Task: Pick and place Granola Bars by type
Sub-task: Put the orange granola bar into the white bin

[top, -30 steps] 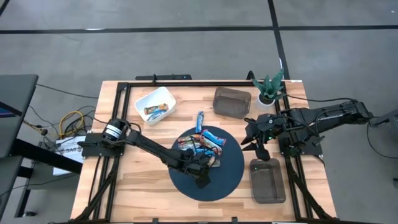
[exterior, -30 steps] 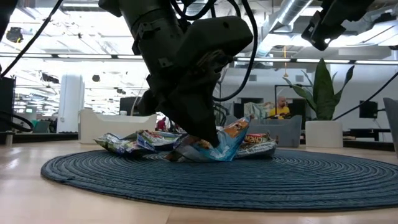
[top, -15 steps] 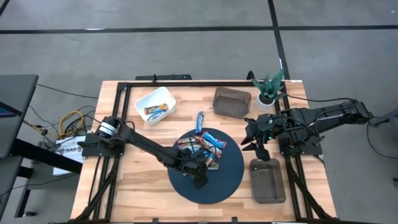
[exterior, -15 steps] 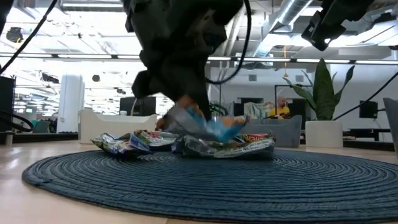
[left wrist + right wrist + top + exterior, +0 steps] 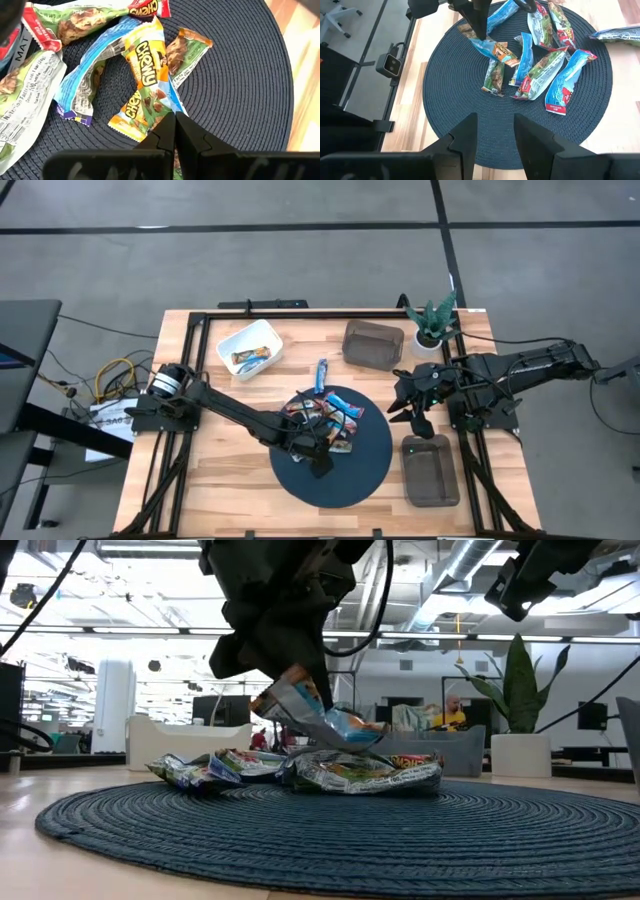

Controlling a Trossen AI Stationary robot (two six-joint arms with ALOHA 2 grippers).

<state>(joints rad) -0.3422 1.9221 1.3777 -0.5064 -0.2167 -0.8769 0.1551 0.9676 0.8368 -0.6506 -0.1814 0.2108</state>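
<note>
Several Granola Bars (image 5: pixel 327 414) lie in a pile on the round dark blue woven mat (image 5: pixel 372 465). Some are blue, others orange, yellow and green. My left gripper (image 5: pixel 290 680) is shut on one orange, yellow and blue bar (image 5: pixel 322 716) and hangs over the pile (image 5: pixel 300 770). The right wrist view also shows this bar (image 5: pixel 494 47) under my left gripper (image 5: pixel 479 27). My right gripper (image 5: pixel 410 416) stands open beyond the mat's right edge, high above the table, with nothing between its fingers (image 5: pixel 465 137). My left gripper pinches the bar (image 5: pixel 161 116) near its middle between its two shut fingers (image 5: pixel 186 136). The fingers slant down from above and from the table's left. The bar is lifted clear of the pile and tilted, one end (image 5: pixel 362 734) lower than the other.
A white bin (image 5: pixel 250 347) at the far left holds two bars. One dark bin (image 5: pixel 373 343) stands at the far middle, another (image 5: pixel 430 472) at the near right. A potted plant (image 5: pixel 433 320) is at the far right. One blue bar (image 5: pixel 321 373) lies off the mat.
My left gripper has gone up from the mat with the bar in its shut fingers. The bar, which lay on the pile a second ago, now hangs tilted clear above it. The other bars have stayed where they were.
</note>
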